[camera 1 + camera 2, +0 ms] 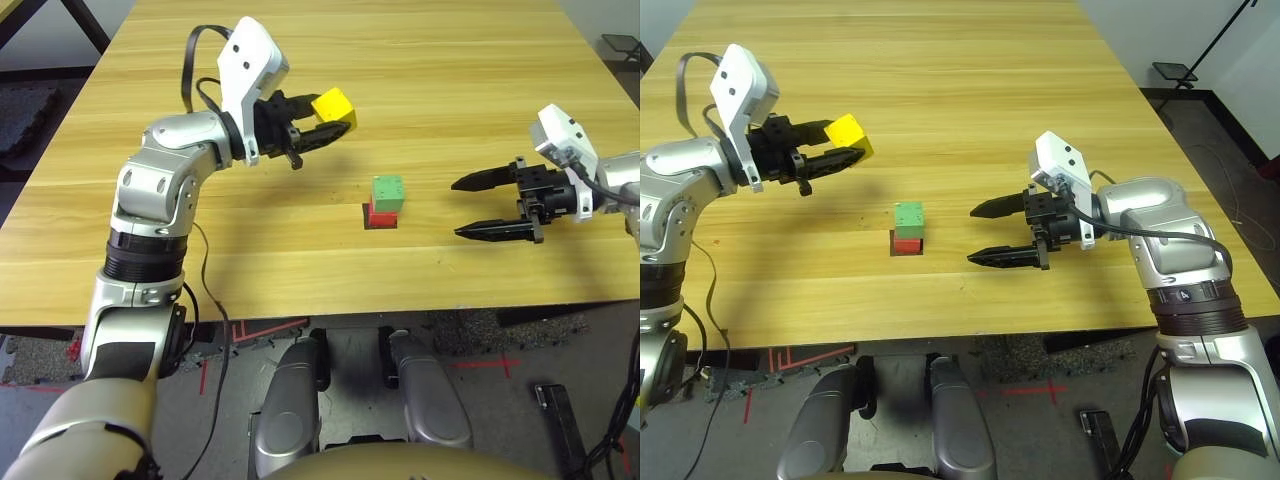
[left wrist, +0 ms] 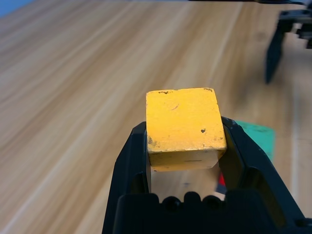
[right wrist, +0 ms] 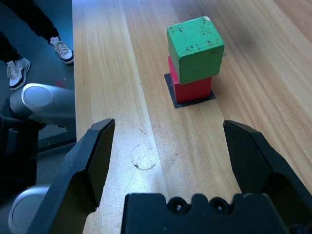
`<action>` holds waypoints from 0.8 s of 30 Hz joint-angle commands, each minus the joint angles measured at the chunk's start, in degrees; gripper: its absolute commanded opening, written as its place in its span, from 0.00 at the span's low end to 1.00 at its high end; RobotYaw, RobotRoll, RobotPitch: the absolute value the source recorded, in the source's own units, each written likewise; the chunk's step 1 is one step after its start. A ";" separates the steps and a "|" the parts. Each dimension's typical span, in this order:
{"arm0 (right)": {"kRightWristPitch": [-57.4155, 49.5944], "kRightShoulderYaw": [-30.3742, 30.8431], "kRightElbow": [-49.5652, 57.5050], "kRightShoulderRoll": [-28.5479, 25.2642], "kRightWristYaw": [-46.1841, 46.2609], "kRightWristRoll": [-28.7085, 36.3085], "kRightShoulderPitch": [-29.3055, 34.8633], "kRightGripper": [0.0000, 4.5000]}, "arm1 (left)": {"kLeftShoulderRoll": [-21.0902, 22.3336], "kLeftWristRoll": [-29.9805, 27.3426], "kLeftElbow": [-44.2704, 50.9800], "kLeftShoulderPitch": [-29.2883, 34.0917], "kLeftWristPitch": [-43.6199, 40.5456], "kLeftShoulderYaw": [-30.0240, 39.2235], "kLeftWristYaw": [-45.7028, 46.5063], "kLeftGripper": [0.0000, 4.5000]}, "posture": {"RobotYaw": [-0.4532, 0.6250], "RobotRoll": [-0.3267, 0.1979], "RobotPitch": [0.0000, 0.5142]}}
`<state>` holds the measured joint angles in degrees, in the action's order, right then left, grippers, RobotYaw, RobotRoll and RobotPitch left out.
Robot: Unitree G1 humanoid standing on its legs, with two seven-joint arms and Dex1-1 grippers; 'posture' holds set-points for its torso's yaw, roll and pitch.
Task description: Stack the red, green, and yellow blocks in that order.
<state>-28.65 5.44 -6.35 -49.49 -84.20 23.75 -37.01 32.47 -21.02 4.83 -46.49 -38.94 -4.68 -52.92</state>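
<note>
Scuffed yellow block (image 2: 183,124) pinched by left gripper (image 1: 325,128); right gripper (image 1: 985,233) spread.

Looks like a robotics lab or test room, not anybody's home: a plain wooden table (image 1: 450,60) on a dark speckled floor with red tape marks (image 1: 480,365) stuck down along the bottom of the frame. In the upper right there's a black stand (image 1: 1210,50) on its base plate (light or camera, can't tell), and a person's sneakers (image 3: 17,73) show at the upper left of the right wrist view.
</note>
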 commanded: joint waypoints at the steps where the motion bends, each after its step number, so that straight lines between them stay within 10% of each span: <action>1: 0.03 -0.90 0.69 -1.07 -0.22 0.18 1.05 1.00 | 0.06 -2.21 4.31 -0.90 -3.44 -2.72 -2.20 0.46 | 0.58 0.77 0.44; 24: -3.64 -3.07 3.93 -4.13 -1.11 2.38 0.28 1.00 | -6.10 0.16 0.12 -1.63 1.91 -10.14 -4.72 0.46 | 0.55 0.72 0.45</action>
<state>-31.84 3.12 -3.29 -52.76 -84.97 25.61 -36.91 26.53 -21.54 5.85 -48.89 -38.14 -13.57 -56.97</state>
